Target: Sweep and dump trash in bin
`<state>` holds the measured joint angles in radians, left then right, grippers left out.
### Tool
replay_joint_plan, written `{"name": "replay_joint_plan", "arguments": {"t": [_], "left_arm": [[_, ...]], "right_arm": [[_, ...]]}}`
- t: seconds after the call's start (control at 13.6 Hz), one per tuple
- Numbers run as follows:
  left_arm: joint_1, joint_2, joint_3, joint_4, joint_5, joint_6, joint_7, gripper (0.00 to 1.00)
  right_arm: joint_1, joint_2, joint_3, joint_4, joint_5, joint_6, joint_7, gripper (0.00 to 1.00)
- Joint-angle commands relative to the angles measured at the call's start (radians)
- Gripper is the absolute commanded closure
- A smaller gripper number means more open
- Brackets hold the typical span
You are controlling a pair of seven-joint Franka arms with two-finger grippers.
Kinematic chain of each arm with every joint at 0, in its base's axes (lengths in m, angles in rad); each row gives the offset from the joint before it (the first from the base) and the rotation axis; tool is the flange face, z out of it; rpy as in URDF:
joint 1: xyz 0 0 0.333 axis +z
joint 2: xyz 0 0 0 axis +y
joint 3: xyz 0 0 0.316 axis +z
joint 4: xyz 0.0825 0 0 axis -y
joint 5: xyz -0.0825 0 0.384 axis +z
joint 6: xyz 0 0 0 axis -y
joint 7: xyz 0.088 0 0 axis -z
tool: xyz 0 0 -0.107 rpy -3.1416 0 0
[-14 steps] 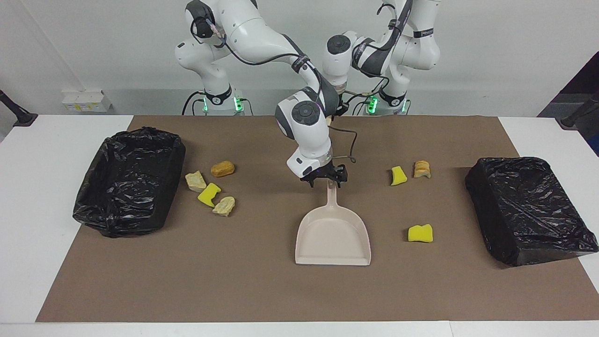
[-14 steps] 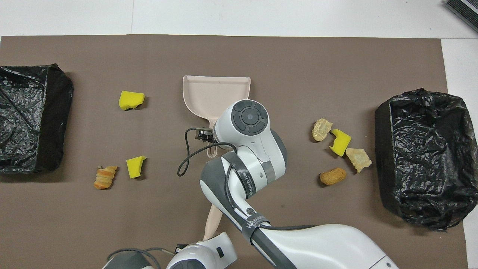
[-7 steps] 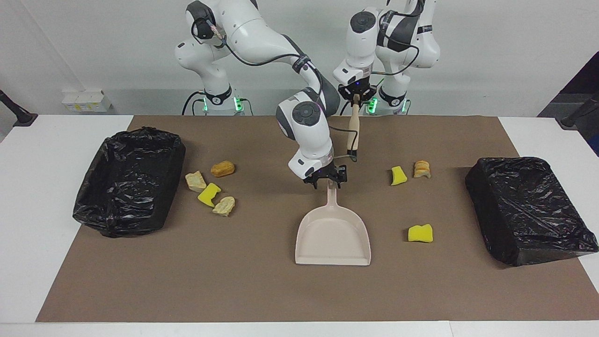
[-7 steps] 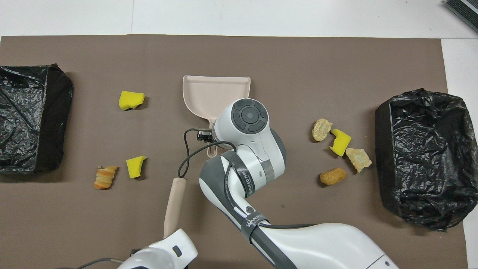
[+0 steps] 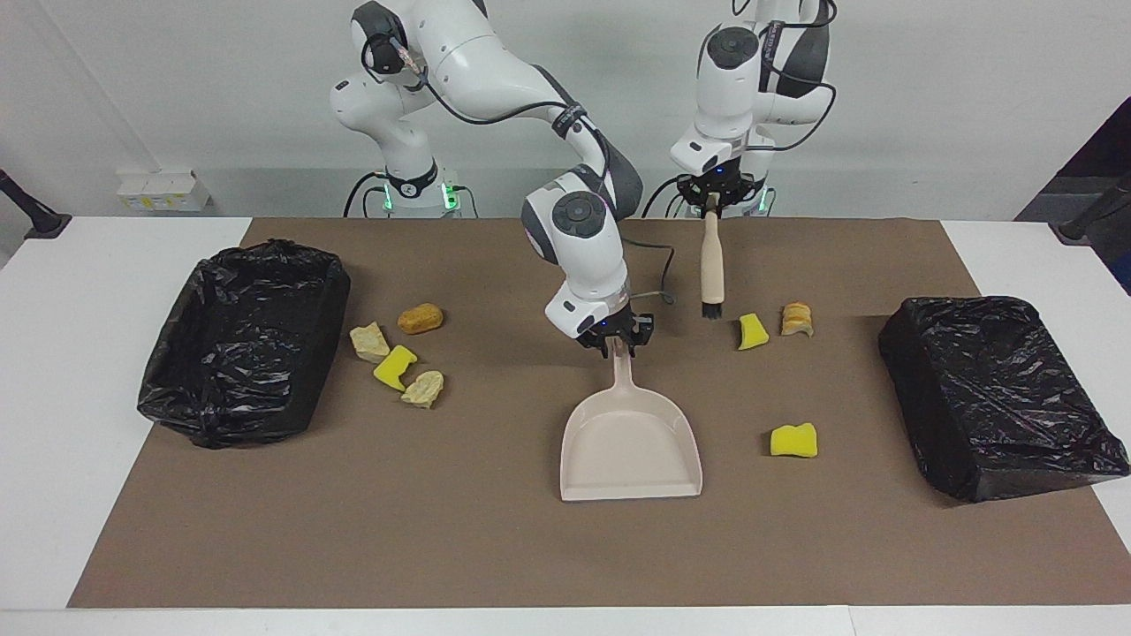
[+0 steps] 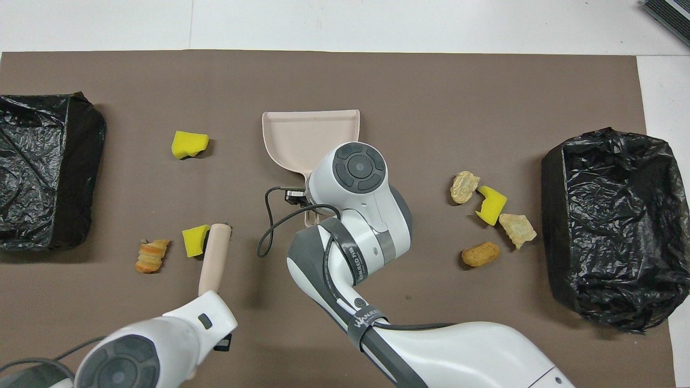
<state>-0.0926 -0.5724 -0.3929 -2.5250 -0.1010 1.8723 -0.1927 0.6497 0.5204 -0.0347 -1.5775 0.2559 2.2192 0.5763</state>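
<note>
Only arm band (image 6: 360, 322) text, maybe "WANJEED"; left tool (image 5: 711, 201) grips brush (image 5: 711, 269), right tool (image 5: 616, 340) closing on dustpan (image 5: 631, 446).

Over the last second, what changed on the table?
The left claw swung the brush it grips out toward the left arm's end, bristles now beside a yellow sponge chunk. The right claw began closing on the dustpan handle, nudging the pan slightly. Trash and both bins stayed put.
</note>
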Motion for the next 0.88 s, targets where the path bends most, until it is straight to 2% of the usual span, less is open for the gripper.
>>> {"name": "replay_joint_plan", "arguments": {"t": [0.0, 0.15, 0.22, 0.37, 0.52, 0.66, 0.81], "left_arm": [[0.144, 0.043, -0.012, 0.029, 0.015, 0.057, 0.076, 1.00], [0.242, 0.087, -0.011, 0.072, 0.015, 0.061, 0.129, 1.00], [0.292, 0.109, -0.012, 0.090, 0.015, 0.061, 0.163, 1.00], [0.371, 0.141, -0.011, 0.115, 0.015, 0.059, 0.240, 1.00], [0.459, 0.141, -0.011, 0.115, 0.015, 0.044, 0.348, 1.00], [0.563, 0.131, -0.011, 0.101, 0.014, 0.042, 0.424, 1.00], [0.580, 0.121, -0.007, 0.069, 0.014, 0.051, 0.409, 1.00]], "right_arm": [[-0.005, 0.016, -0.001, 0.025, 0.019, -0.024, -0.059, 0.82], [-0.008, 0.016, -0.001, 0.027, 0.013, -0.024, -0.072, 0.96], [-0.008, 0.015, -0.001, 0.027, 0.006, -0.030, -0.073, 1.00], [-0.010, 0.013, -0.002, 0.031, -0.044, -0.061, -0.087, 1.00], [-0.013, 0.003, -0.002, 0.033, -0.118, -0.104, -0.151, 1.00], [-0.027, -0.031, -0.002, 0.024, -0.135, -0.140, -0.308, 1.00], [-0.036, -0.052, -0.004, 0.019, -0.135, -0.206, -0.433, 1.00]]}}
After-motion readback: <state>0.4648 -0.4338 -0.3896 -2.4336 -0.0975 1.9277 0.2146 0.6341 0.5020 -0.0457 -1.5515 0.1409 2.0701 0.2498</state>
